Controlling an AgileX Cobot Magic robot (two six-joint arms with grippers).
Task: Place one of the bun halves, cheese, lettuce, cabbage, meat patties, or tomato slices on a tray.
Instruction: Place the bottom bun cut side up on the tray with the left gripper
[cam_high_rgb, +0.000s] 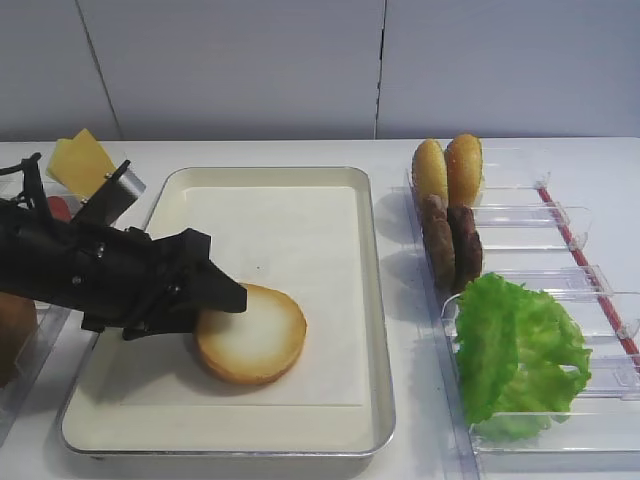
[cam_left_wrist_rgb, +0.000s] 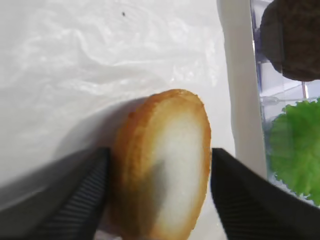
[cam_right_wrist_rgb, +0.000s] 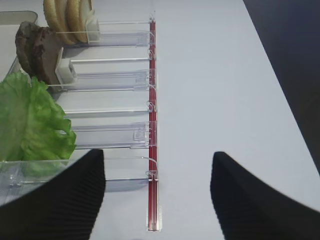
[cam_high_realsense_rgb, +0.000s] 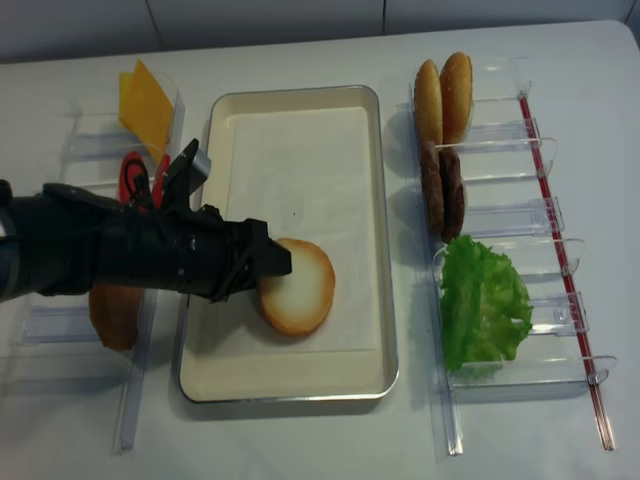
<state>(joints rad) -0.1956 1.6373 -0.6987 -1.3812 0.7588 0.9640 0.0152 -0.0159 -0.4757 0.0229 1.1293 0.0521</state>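
Observation:
A round bun half (cam_high_rgb: 255, 335) (cam_high_realsense_rgb: 300, 288) lies flat, pale cut face up, on the white liner of the cream tray (cam_high_rgb: 372, 300) (cam_high_realsense_rgb: 386, 250). My left gripper (cam_high_rgb: 222, 300) (cam_left_wrist_rgb: 159, 150) (cam_high_realsense_rgb: 270, 262) stands open round its left rim, and the bun half (cam_left_wrist_rgb: 170, 165) sits between the spread fingers with a gap at one side. My right gripper (cam_right_wrist_rgb: 157, 154) is open over bare table, nothing between its fingers. Lettuce (cam_high_rgb: 515, 350), meat patties (cam_high_rgb: 452, 245), cheese (cam_high_rgb: 80, 160) and tomato slices (cam_high_realsense_rgb: 132, 175) sit in side holders. Cabbage is out of view.
Clear plastic holders (cam_high_rgb: 560, 215) line the right side, with two golden buns on edge (cam_high_rgb: 447, 170) at the back and a red strip (cam_right_wrist_rgb: 152, 150) along their outer edge. A darker brown bun (cam_high_realsense_rgb: 115, 315) rests in the left holders beside my left arm.

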